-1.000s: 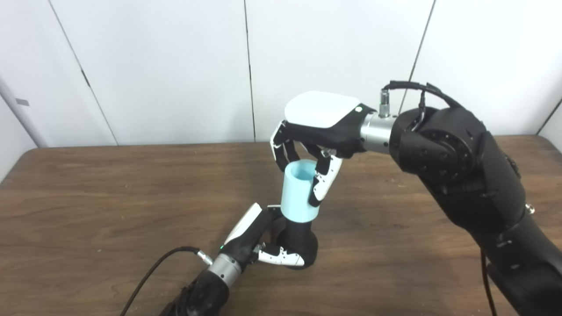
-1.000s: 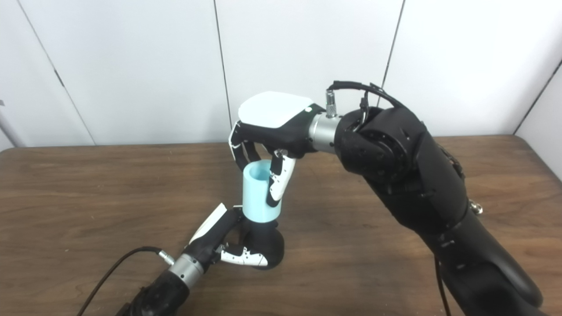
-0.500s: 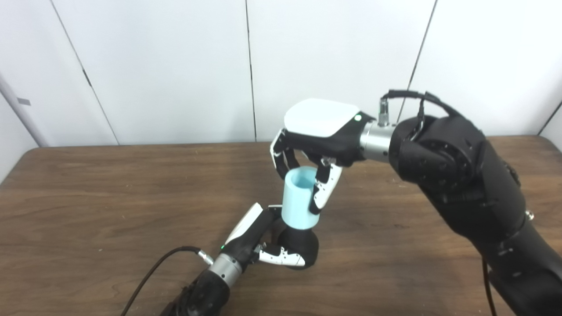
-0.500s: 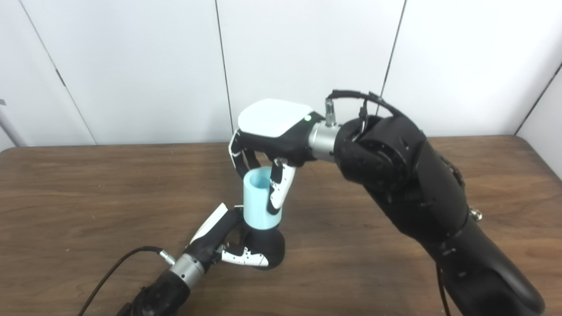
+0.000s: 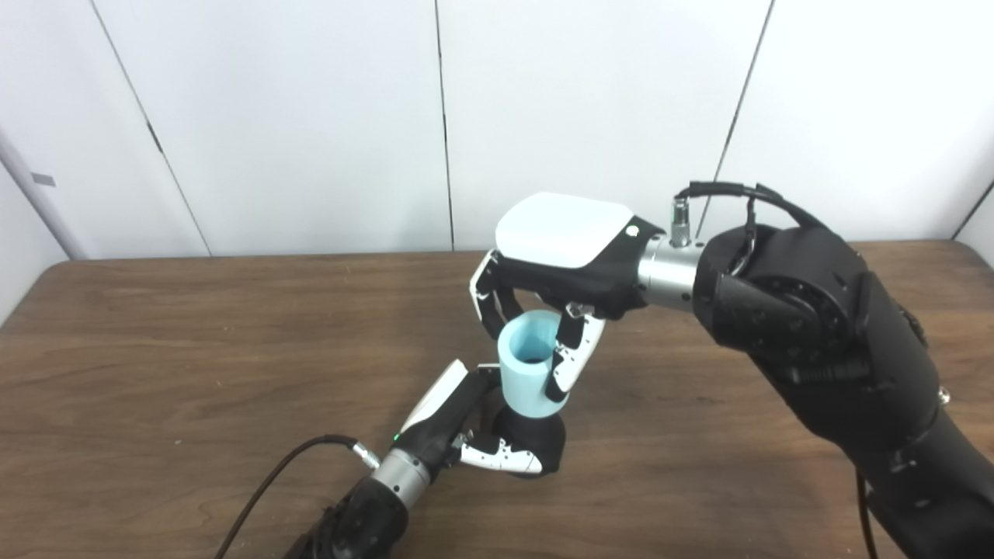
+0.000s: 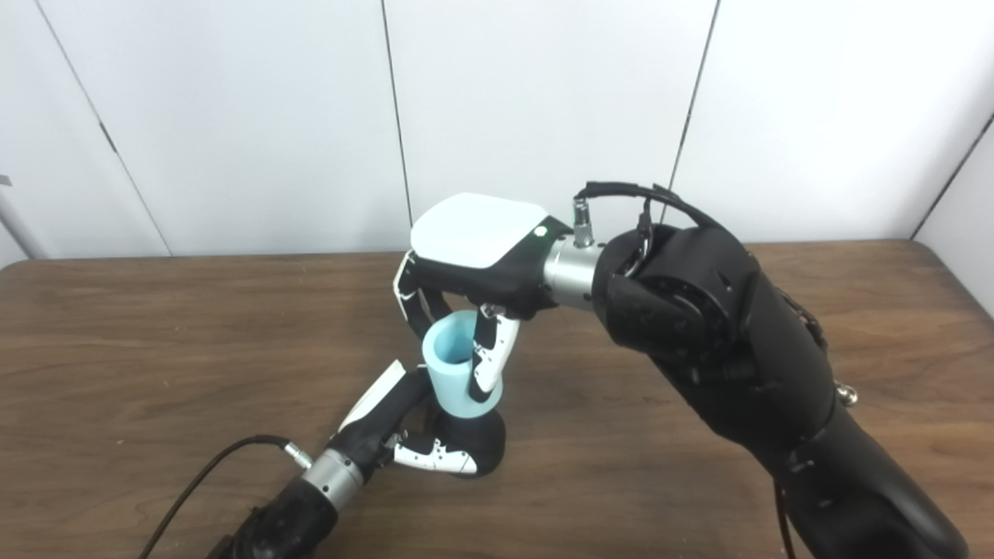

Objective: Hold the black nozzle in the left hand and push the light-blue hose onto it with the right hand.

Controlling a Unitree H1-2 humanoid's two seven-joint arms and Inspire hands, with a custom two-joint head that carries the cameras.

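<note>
Left eye view: right hand [image 5: 555, 268] grips smooth light-blue hose [image 5: 528, 365] over rounded black nozzle [image 5: 536, 439], clasped by left hand [image 5: 466, 427].

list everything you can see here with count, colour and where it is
hose: one, light blue, short open-topped tube standing roughly upright at the table's middle, its lower end over the nozzle
nozzle: one, black, rounded base under the hose, on the table
table: one, dark brown wood, fills the lower half of the view
wall panels: white, with dark seams, behind the table
cable: one, black, running to the left wrist at the bottom edge
left hand: one, black and white, low near the table, fingers wrapped round the nozzle
right hand: one, black with a white back, above the hose, fingers closed round its upper part
</note>
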